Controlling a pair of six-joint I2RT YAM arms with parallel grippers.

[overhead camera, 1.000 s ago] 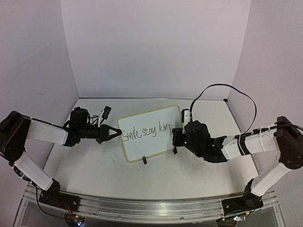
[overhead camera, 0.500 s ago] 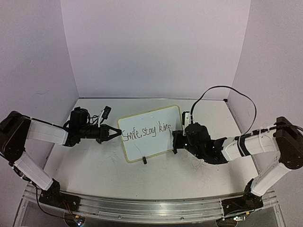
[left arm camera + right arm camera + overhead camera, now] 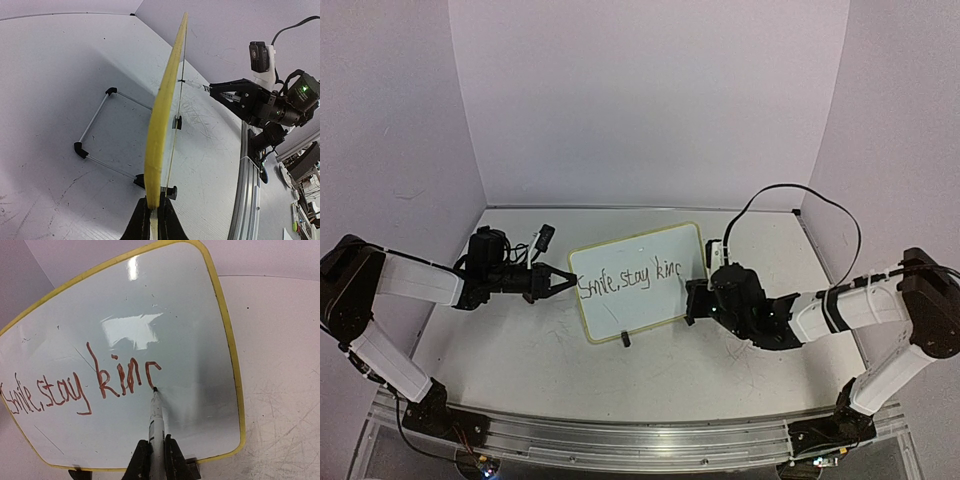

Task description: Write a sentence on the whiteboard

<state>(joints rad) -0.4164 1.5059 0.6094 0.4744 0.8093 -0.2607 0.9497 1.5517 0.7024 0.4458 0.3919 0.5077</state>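
The whiteboard (image 3: 638, 300) stands tilted on black clip feet at the table's middle. My left gripper (image 3: 565, 283) is shut on its left yellow rim (image 3: 165, 115), which the left wrist view shows edge-on between the closed jaws (image 3: 153, 212). My right gripper (image 3: 156, 452) is shut on a white marker (image 3: 156, 420). The marker's dark tip touches the board at the foot of a fresh curved stroke. The sentence (image 3: 85, 385) reads "Smile, stay kin" plus that open curve, and looks reddish-brown here and black from above (image 3: 630, 277). From above, the right gripper (image 3: 692, 300) sits at the board's lower right.
A thin wire stand (image 3: 95, 117) with black feet props the board from behind. The tabletop (image 3: 540, 360) is scuffed, with walls on three sides. The right arm's black cable (image 3: 790, 188) loops above it. An aluminium rail (image 3: 620, 440) runs along the near edge.
A curved stroke has appeared after "kin". My right gripper with the marker has drifted slightly down and to the right. The left gripper and the board have stayed still.
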